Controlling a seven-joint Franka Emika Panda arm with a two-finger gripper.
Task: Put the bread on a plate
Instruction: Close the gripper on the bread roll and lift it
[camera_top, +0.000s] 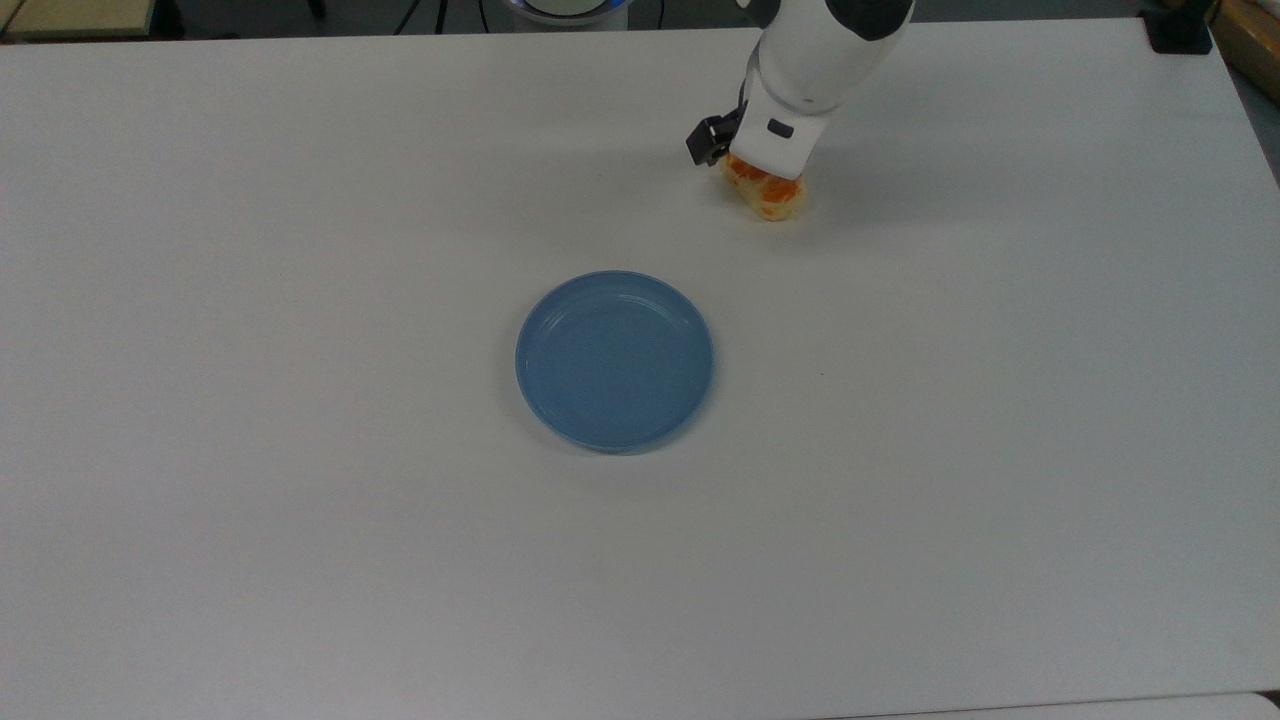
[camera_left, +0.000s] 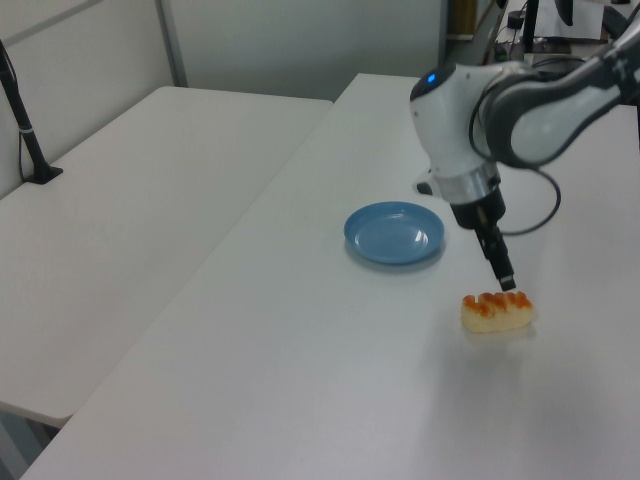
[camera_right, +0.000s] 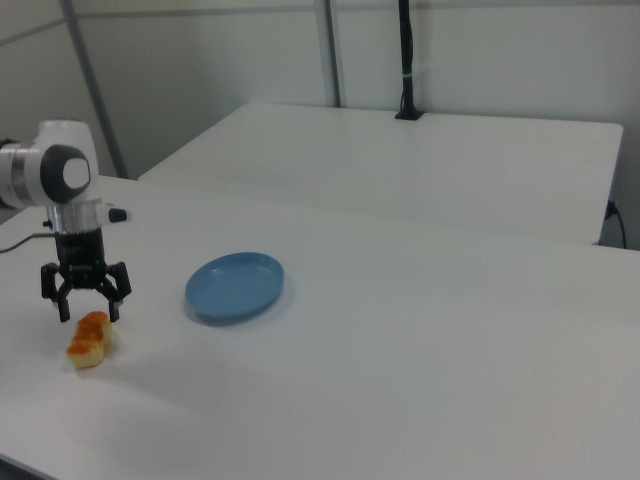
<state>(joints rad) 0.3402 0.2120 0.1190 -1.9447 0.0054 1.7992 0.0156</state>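
The bread (camera_top: 772, 198), a small pale-yellow loaf with orange-brown glazed bumps, lies on the white table (camera_top: 300, 500) toward the top view's upper right. My gripper (camera_right: 88, 308) hangs open just above it, one finger (camera_right: 62, 305) on each side of the loaf (camera_right: 88, 340). In the left view the gripper (camera_left: 505, 283) points down at the bread's (camera_left: 497, 311) top. The arm's white wrist (camera_top: 795, 95) covers the far half of the bread in the top view. The blue plate (camera_top: 614, 360) sits bare at mid-table, also seen as a blue plate (camera_left: 395, 232) in the left view and a plate (camera_right: 236, 285) in the right view.
A second white table (camera_left: 120, 200) stands beside this one, with a black pole (camera_left: 25, 130) clamped to it. A black clamp (camera_top: 1180, 30) sits at the top view's upper right corner. Cables trail behind the arm (camera_left: 530, 110).
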